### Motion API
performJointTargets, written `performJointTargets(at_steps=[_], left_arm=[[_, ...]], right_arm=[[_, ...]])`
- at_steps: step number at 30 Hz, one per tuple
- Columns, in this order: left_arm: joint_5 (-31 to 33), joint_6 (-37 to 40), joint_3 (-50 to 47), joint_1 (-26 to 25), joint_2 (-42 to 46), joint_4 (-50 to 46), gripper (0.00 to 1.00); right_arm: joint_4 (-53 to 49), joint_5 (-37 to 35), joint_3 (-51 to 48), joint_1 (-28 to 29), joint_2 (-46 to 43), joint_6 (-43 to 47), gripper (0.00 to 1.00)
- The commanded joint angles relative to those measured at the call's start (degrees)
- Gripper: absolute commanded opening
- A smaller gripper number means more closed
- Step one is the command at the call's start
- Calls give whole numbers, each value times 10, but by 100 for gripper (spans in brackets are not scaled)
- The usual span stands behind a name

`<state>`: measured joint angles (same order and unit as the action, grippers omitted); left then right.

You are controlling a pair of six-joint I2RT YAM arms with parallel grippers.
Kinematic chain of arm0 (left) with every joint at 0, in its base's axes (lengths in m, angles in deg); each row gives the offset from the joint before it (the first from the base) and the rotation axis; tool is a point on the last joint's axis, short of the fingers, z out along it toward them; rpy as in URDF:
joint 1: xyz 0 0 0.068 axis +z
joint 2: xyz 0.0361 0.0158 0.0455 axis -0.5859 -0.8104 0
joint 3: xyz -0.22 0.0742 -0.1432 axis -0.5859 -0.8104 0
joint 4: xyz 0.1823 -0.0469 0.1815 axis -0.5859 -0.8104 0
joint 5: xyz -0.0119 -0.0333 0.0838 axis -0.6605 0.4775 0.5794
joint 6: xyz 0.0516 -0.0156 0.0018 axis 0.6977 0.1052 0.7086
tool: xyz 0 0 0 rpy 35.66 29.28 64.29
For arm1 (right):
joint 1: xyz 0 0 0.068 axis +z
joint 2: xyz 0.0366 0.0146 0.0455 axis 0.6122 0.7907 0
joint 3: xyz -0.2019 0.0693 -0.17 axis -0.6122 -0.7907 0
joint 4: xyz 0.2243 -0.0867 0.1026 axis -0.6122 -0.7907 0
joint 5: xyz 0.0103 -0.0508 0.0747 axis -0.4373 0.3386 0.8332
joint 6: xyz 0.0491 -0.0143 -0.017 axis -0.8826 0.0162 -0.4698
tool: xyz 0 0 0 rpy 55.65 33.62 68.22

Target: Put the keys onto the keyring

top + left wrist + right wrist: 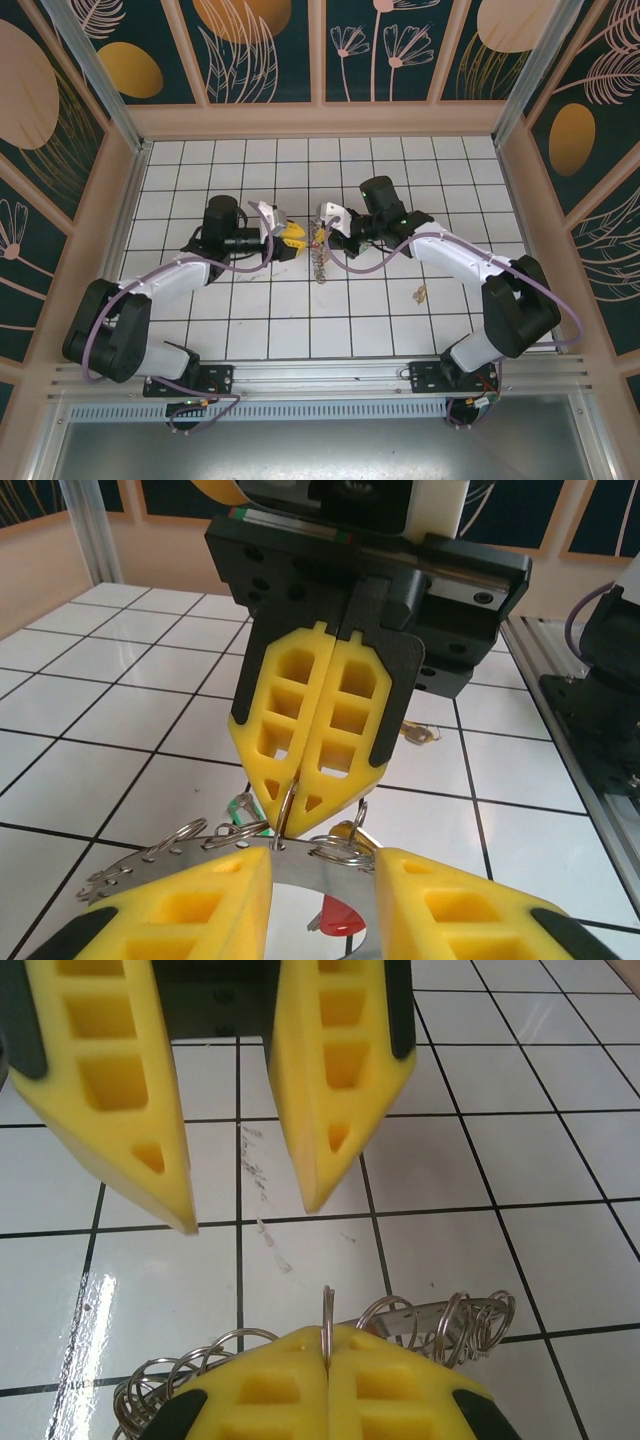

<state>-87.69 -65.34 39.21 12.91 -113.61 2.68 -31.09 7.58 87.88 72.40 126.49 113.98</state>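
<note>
The keyring (320,262) hangs over the middle of the table, a flat grey metal hoop (160,858) fringed with small wire rings (440,1315). My right gripper (320,235) is shut on one of those small rings (327,1338), and the hoop hangs from it. My left gripper (290,238) faces it, open (322,880), its fingertips just short of the hoop's band and not touching it. A red-headed key (347,918) and a green-headed key (240,806) lie on the tiles beyond the hoop. A brass key (421,293) lies loose on the tiles to the right.
The floor is white tiles with dark grout, with wooden walls (320,120) on three sides. An aluminium rail (320,375) carries both arm bases at the near edge. Scuff marks (262,1230) show on the tiles under the grippers.
</note>
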Motion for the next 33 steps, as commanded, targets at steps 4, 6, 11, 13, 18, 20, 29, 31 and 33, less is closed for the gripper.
performJointTargets(at_steps=[4, 6, 11, 13, 18, 20, 29, 31, 33], left_arm=[[-13, 45, 27, -11, -17, -33, 33], [-12, 45, 27, -13, -18, -33, 33], [-7, 49, 32, -18, -27, -38, 35], [-4, 50, 33, -20, -29, -37, 34], [-6, 50, 38, -21, -36, -41, 33], [-4, 51, 40, -22, -39, -40, 32], [21, 103, 57, -22, -48, -112, 28], [25, 109, 60, -22, -51, -120, 26], [23, 109, 62, -22, -54, -121, 26]], right_arm=[[-6, 35, 21, 7, 7, 29, 0], [-6, 36, 19, 8, 6, 32, 0], [-3, 46, 17, 10, 8, 33, 0], [-4, 46, 19, 11, 10, 35, 0], [-6, 48, 20, 13, 14, 35, 0], [-7, 50, 22, 13, 17, 35, 0], [-8, 52, 23, 14, 15, 38, 0], [-8, 53, 23, 15, 16, 39, 0], [-9, 54, 23, 15, 16, 38, 0]])
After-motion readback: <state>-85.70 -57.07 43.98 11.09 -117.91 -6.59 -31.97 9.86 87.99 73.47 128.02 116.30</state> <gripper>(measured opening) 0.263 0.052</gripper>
